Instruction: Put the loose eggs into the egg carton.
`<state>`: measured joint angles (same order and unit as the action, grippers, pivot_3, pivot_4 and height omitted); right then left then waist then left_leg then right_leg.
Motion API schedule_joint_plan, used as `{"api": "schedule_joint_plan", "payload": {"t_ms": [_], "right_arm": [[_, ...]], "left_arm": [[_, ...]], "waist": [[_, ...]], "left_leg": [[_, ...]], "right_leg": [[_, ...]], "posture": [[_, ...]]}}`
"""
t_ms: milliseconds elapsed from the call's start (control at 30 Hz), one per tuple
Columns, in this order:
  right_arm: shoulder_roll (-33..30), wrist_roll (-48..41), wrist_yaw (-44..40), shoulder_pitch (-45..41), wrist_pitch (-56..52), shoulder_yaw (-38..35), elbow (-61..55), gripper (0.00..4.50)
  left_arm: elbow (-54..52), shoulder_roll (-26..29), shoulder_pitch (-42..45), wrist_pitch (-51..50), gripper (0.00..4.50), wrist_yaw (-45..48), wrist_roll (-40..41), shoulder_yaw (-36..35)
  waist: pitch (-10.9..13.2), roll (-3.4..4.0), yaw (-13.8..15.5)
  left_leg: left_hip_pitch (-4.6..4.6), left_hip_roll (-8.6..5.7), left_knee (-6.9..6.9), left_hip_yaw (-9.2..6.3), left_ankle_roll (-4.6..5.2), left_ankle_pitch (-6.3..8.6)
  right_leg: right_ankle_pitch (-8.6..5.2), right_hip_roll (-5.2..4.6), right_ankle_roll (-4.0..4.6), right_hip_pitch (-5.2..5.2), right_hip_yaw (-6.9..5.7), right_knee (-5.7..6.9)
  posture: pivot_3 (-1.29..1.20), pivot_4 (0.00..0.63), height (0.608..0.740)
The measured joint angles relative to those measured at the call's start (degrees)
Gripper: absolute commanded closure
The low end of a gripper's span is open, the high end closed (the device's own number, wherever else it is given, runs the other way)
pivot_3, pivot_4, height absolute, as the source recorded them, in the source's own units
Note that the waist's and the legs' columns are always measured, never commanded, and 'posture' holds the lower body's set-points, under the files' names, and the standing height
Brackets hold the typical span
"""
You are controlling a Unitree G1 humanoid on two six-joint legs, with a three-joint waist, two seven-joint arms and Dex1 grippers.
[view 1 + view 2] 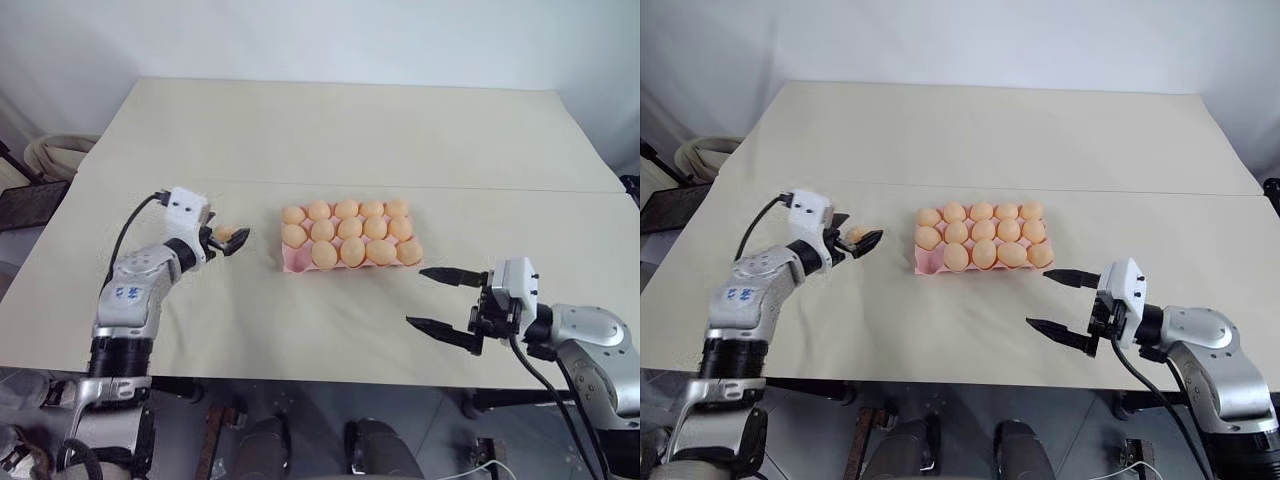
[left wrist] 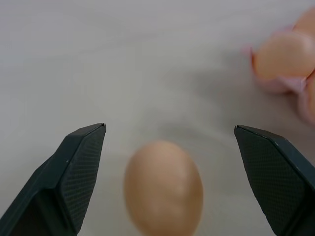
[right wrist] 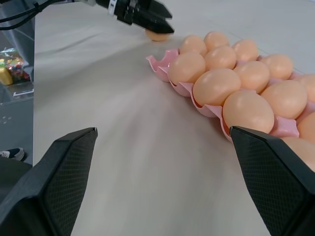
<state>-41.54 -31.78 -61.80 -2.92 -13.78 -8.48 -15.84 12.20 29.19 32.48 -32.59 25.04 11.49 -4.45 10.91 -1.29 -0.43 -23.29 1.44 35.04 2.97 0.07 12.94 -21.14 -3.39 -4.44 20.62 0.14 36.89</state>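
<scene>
1. I am seeing the table (image 1: 330, 130), pale beige, carrying everything.
2. The carton (image 1: 296, 262), pink, is lying near the table's middle; fourteen eggs (image 1: 349, 228) are sitting in its cups, and the cup at its near left corner is showing bare pink.
3. One loose egg (image 1: 225, 234) is lying on the table to the left of the carton, well apart from it.
4. My left tool (image 1: 232, 240) is hovering low at that egg, pointing toward the carton. Its fingers (image 2: 74, 177) are standing wide apart on either side of the egg, and in the left wrist view I am seeing clear gaps on both sides, so it is gripping nothing.
5. My right tool (image 1: 440, 298) is hanging over the table just to the right of and nearer me than the carton, pointing left. Its fingers (image 3: 59, 182) are spread fully apart and it is carrying nothing; the right wrist view is looking along the carton's near row toward the left tool.
</scene>
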Motion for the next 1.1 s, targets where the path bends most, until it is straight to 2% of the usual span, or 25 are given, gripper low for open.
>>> {"api": "schedule_joint_plan", "payload": {"t_ms": [33, 67, 100, 300, 433, 567, 733, 967, 1100], "right_arm": [[0.0, 0.0, 0.2, 0.2, 0.0, 0.0, -0.1, 0.00], [0.0, 0.0, 0.3, 0.4, 0.0, 0.0, -0.2, 0.00], [0.0, 0.0, 0.6, 0.7, 0.0, 0.0, -0.5, 0.00], [0.1, 0.0, 1.3, 1.2, 0.1, 0.0, -1.0, 0.00], [0.1, 0.0, 1.4, 1.2, 0.1, 0.0, -0.9, 0.00], [-0.5, 0.0, 1.3, 3.1, 0.1, -1.3, -0.8, 0.00], [-1.3, 0.2, 1.3, 6.0, 0.1, -4.7, -0.4, 0.00], [-0.9, 0.2, 2.9, 8.5, 0.0, -5.8, -2.8, 0.00], [-0.8, 0.1, 4.2, 9.2, -0.3, -5.8, -5.0, 0.00]], "left_arm": [[0.1, 0.0, 0.0, -0.8, 0.05, 0.0, -0.3, 0.6], [0.1, 0.0, -0.1, -1.4, 0.44, 0.1, -0.5, 0.9], [0.1, 0.0, -0.3, -1.9, 0.58, 0.1, -0.5, 1.0], [-1.7, 0.0, -2.6, -2.4, 2.47, 0.8, -0.2, 0.3], [-3.8, -1.5, -4.4, 5.3, 2.47, 6.0, 3.7, -2.4], [-9.8, 1.3, -6.2, 9.4, 2.47, 16.7, 7.9, -2.4], [-11.0, 1.7, -5.7, 10.3, 2.47, 25.4, 8.2, 3.8], [-2.4, -4.4, 1.0, 13.7, 2.47, 24.7, 2.6, 12.0], [1.8, -5.2, 3.0, 15.2, 1.49, 23.3, 1.4, 11.7]], "waist": [[0.0, -0.01, 0.0], [0.0, -0.02, 0.0], [0.0, -0.02, 0.1], [0.0, -0.03, 0.2], [0.0, -0.06, 0.2], [0.0, -0.06, 0.2], [0.0, -0.06, 0.5], [0.0, -0.06, 0.1], [0.0, -0.07, 0.1]], "left_leg": [[0.00, 0.00, 0.01, 0.00, 0.00, 0.00], [0.00, 0.00, 0.03, 0.00, 0.00, 0.00], [0.00, 0.00, 0.04, 0.00, -0.01, -0.01], [0.05, -0.01, 0.07, -0.02, -0.05, -0.05], [0.02, 0.00, 0.06, -0.03, -0.06, -0.05], [0.02, -0.01, 0.02, -0.01, -0.09, 0.00], [0.04, -0.03, 0.04, -0.02, -0.04, -0.01], [0.04, -0.02, 0.07, 0.00, 0.05, -0.07], [0.04, -0.01, 0.07, 0.00, 0.03, -0.09]], "right_leg": [[0.00, 0.00, 0.00, 0.00, 0.00, 0.01], [0.00, -0.01, 0.00, -0.01, 0.00, 0.02], [0.00, -0.01, 0.00, -0.01, 0.00, 0.03], [0.00, -0.03, 0.00, -0.03, 0.01, 0.12], [0.00, -0.04, 0.01, -0.02, -0.02, 0.08], [-0.01, -0.05, 0.03, -0.04, 0.01, -0.03], [-0.01, -0.08, 0.04, -0.12, -0.01, -0.04], [0.00, -0.02, 0.02, -0.08, 0.04, 0.04], [0.00, 0.02, 0.01, -0.05, 0.02, 0.09]], "posture": [[0.00, 0.150, 0.740], [0.00, 0.150, 0.740], [0.00, 0.150, 0.740], [0.00, 0.150, 0.740], [0.00, 0.150, 0.740], [0.00, 0.150, 0.740], [0.00, 0.150, 0.740], [0.00, 0.150, 0.740], [0.00, 0.150, 0.740]]}}
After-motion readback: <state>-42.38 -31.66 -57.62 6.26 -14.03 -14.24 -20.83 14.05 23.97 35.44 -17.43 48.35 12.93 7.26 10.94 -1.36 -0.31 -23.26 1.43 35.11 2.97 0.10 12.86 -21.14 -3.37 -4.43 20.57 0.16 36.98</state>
